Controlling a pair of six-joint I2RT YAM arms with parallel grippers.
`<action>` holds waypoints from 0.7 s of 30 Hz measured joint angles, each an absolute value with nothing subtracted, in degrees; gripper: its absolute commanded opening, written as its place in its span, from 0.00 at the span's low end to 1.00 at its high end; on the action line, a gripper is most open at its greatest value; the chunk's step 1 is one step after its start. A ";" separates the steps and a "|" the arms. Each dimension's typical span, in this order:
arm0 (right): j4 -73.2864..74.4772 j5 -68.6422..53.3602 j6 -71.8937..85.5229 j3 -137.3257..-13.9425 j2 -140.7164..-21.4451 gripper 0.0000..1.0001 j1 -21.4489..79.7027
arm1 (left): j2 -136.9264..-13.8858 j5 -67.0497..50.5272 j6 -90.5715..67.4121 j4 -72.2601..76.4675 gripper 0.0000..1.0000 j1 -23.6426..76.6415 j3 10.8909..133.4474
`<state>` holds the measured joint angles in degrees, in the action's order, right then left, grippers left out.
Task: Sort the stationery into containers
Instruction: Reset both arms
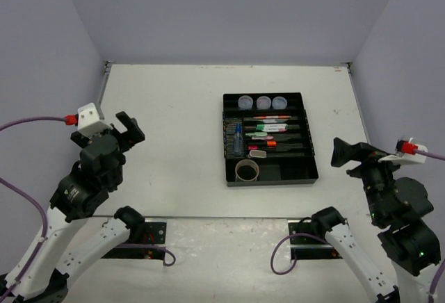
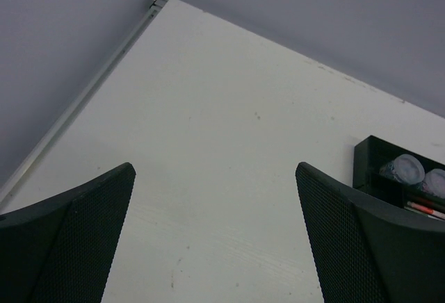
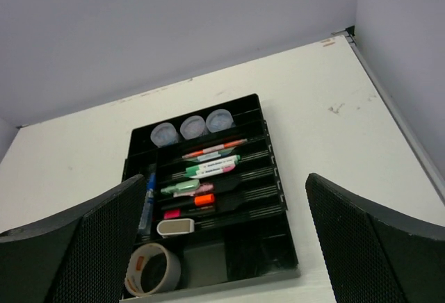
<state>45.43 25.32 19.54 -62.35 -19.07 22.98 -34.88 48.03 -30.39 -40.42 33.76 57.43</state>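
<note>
Hanging above the near part of the table (image 1: 174, 143), my left gripper (image 1: 124, 130) and right gripper (image 1: 342, 152) both stand with jaws spread wide and nothing between them. The left arm is folded upward at the left side, its wrist tipped toward bare tabletop. The right arm is raised at the right side, its wrist aimed nearly level toward the tray (image 3: 229, 279), which lies between the two arms and well apart from both.

Every item I can see lies inside the tray, and I see none loose on the table, so I judge the sorting to be done or nearly so.

- **Nearest section:** the tape roll (image 3: 153, 269) lies flat. It is likely light and stiff, best pinched across its ring wall.
- **Just beyond:** a small white block (image 3: 175, 227) sits in a slot, and a blue-capped bottle (image 3: 149, 199) lies lengthwise at the left.
- **Long slots:** the highlighters (image 3: 179, 187) and pens (image 3: 208, 151) lie along them. They are probably light, smooth and prone to roll, so a grip across mid-barrel suits them.
- **Farthest section:** three clear tubs (image 3: 192, 126) stand in a row. They look thin-walled and slippery, to be held gently across the widest part.
</note>
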 measured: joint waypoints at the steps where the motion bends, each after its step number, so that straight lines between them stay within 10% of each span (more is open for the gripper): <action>1: 46.32 25.60 19.29 -62.35 -18.19 0.99 22.98 | -33.96 48.69 -29.92 -40.23 1.00 33.76 56.76; 21: 51.34 30.74 18.37 -60.21 -11.19 0.99 23.03 | -29.96 51.17 -26.76 -38.19 1.00 33.76 46.70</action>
<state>51.34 30.74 18.37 -60.21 -11.19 23.03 -29.96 51.17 -26.76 -38.19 33.76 46.70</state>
